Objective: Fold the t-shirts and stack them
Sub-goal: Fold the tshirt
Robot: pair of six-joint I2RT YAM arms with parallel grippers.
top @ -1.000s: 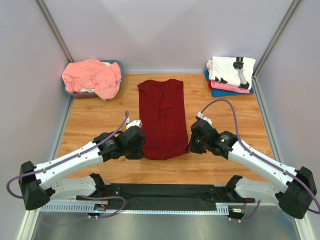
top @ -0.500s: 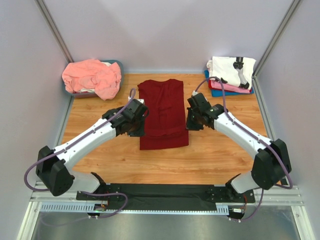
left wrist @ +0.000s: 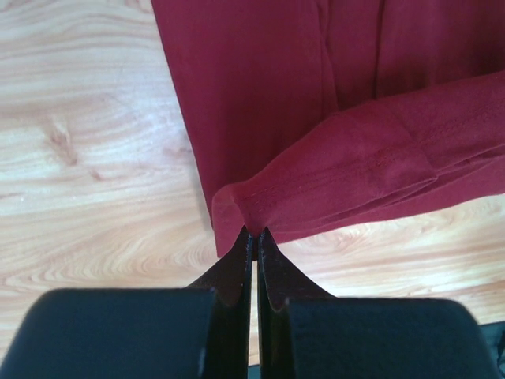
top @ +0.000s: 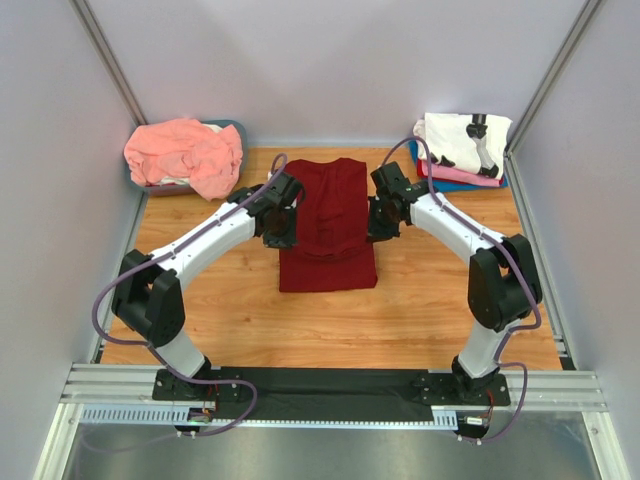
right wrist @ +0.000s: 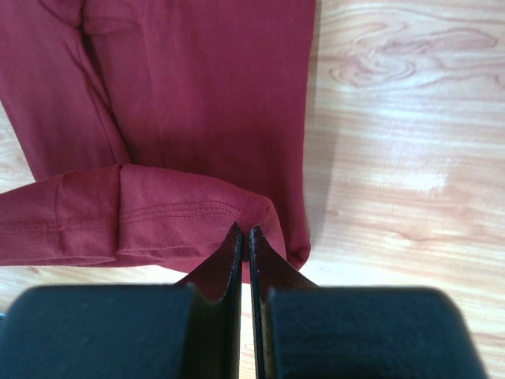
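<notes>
Top external view, count: one dark red t-shirt (top: pixel 328 225) lying mid-table (top: pixel 200 290), its near hem doubled back over the body. One salmon-pink t-shirt (top: pixel 185 152) is heaped over a basket (top: pixel 238 128), far left. Four lie stacked far right: white printed t-shirt (top: pixel 460 138) over pink t-shirt (top: pixel 455 175) over red t-shirt over blue t-shirt (top: pixel 440 186). Two arms reach forward, flanking the red shirt. Left gripper (left wrist: pixel 254 237): closed, pinching the hem's left corner. Right gripper (right wrist: pixel 243 235): closed, pinching the right corner.
</notes>
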